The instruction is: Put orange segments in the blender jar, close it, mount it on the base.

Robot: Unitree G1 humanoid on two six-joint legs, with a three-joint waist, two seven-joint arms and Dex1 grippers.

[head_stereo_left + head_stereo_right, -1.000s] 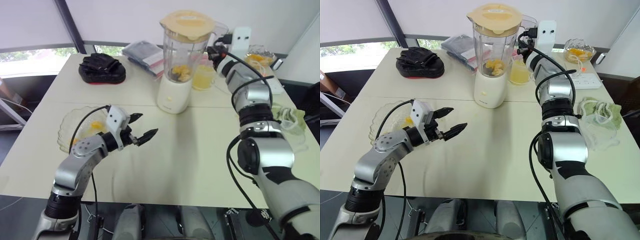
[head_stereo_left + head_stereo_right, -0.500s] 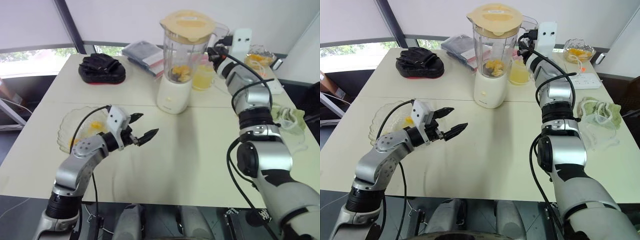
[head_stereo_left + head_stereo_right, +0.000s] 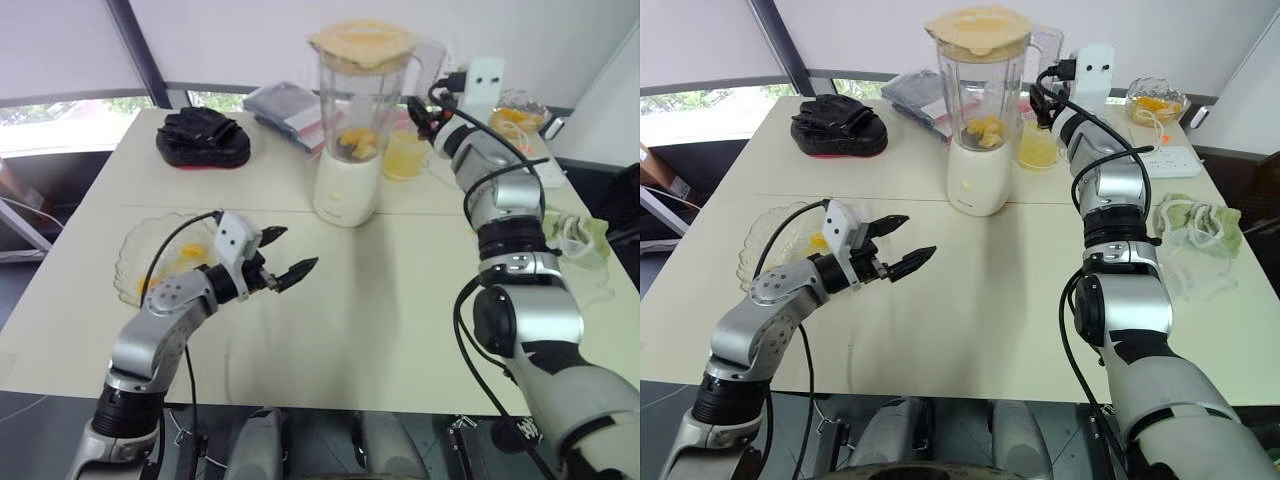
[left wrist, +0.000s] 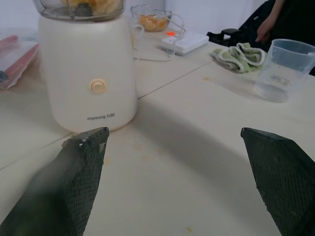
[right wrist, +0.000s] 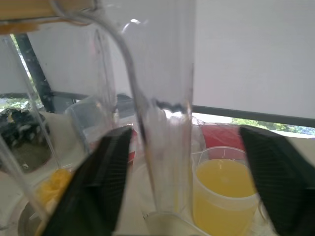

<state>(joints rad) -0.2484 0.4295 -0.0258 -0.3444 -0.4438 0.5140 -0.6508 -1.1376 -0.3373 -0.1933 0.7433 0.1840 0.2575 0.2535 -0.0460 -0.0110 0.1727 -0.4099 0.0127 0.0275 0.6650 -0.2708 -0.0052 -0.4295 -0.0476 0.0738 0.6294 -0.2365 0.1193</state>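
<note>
clear plastic blender jar [image 3: 360, 100], yellow lid [image 3: 362, 38]: 12 o'clock on cream table [image 3: 400, 300], on white base [image 3: 345, 190], now tipped versus earlier; orange segments [image 3: 358, 145] inside | right gripper [image 3: 418, 110]: shifted to jar's 3 o'clock, fingers wide astride clear handle [image 5: 165, 123] | left gripper [image 3: 292, 249]: unmoved at 8 o'clock, spread wide, empty

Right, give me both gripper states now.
Left gripper: open, empty, above the table.
Right gripper: open, fingers either side of the blender jar handle, not closed on it.
</note>
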